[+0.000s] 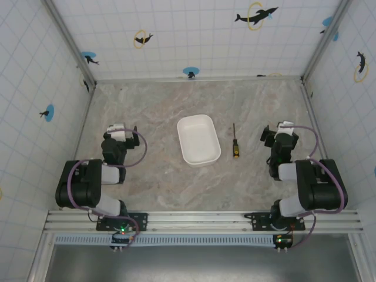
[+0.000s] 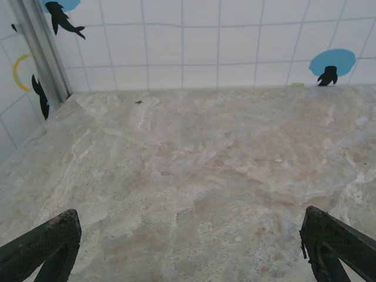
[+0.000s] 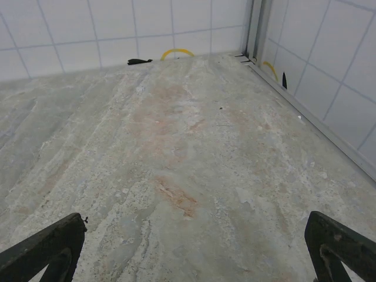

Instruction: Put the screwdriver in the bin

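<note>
Left end effector (image 1: 121, 127) spread open, right end effector (image 1: 281, 127) open too, one shallow white bin (image 1: 198, 140), one slim screwdriver (image 1: 234, 143) beside it, dark shaft, yellow-and-black handle.

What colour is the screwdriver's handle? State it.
Yellow-orange with black; the screwdriver shows best in the top external view.
</note>
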Robot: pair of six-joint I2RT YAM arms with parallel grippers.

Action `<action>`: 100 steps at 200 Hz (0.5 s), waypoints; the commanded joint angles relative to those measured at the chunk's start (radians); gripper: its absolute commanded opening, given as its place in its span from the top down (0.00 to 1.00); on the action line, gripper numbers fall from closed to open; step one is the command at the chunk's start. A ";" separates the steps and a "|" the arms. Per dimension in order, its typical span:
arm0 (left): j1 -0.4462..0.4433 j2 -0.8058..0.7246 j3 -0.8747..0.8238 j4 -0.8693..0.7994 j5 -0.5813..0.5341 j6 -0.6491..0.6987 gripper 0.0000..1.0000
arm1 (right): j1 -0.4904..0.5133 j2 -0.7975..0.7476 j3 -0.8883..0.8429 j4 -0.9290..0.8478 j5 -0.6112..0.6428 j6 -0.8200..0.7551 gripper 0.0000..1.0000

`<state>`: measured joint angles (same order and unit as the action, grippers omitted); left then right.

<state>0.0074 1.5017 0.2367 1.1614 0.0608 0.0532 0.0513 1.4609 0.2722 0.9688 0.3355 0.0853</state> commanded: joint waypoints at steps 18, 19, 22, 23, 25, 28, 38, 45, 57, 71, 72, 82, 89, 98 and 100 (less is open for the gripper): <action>0.005 0.011 0.010 0.034 0.013 0.012 0.02 | -0.001 0.010 0.039 0.041 0.001 -0.007 0.01; 0.005 0.011 0.010 0.034 0.013 0.013 0.02 | -0.002 0.011 0.038 0.042 0.001 -0.006 0.01; 0.005 0.010 0.010 0.034 0.012 0.012 0.02 | -0.002 0.010 0.039 0.041 0.000 -0.007 0.01; 0.006 0.010 0.010 0.034 0.013 0.012 0.02 | -0.002 0.010 0.039 0.041 0.000 -0.007 0.01; 0.004 0.010 0.009 0.034 0.012 0.011 0.02 | -0.002 0.011 0.038 0.041 -0.001 -0.007 0.01; 0.004 0.010 0.009 0.034 0.013 0.011 0.02 | -0.002 0.010 0.039 0.041 0.000 -0.007 0.01; 0.006 0.010 0.009 0.033 0.013 0.011 0.02 | -0.004 0.010 0.038 0.042 -0.002 -0.006 0.01; 0.006 0.011 0.010 0.032 0.013 0.011 0.02 | -0.003 0.010 0.039 0.040 -0.003 -0.006 0.01; 0.005 0.009 0.011 0.030 0.013 0.010 0.02 | -0.004 0.010 0.039 0.040 -0.003 -0.006 0.01; 0.006 0.010 0.012 0.030 0.012 0.009 0.02 | -0.005 0.010 0.041 0.036 -0.005 -0.006 0.01; 0.006 0.010 0.011 0.030 0.012 0.010 0.02 | -0.005 0.010 0.041 0.037 -0.006 -0.006 0.01; 0.005 0.011 0.012 0.029 0.013 0.009 0.02 | -0.005 0.009 0.040 0.037 -0.007 -0.006 0.01; 0.006 0.011 0.011 0.030 0.013 0.009 0.02 | -0.004 0.009 0.040 0.036 -0.005 -0.007 0.01; 0.006 0.011 0.010 0.030 0.012 0.008 0.02 | -0.004 0.009 0.039 0.037 -0.004 -0.007 0.01; 0.005 0.010 0.011 0.030 0.012 0.008 0.02 | -0.004 0.009 0.039 0.038 -0.003 -0.007 0.01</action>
<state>0.0074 1.5017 0.2367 1.1614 0.0608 0.0532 0.0505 1.4609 0.2722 0.9688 0.3336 0.0853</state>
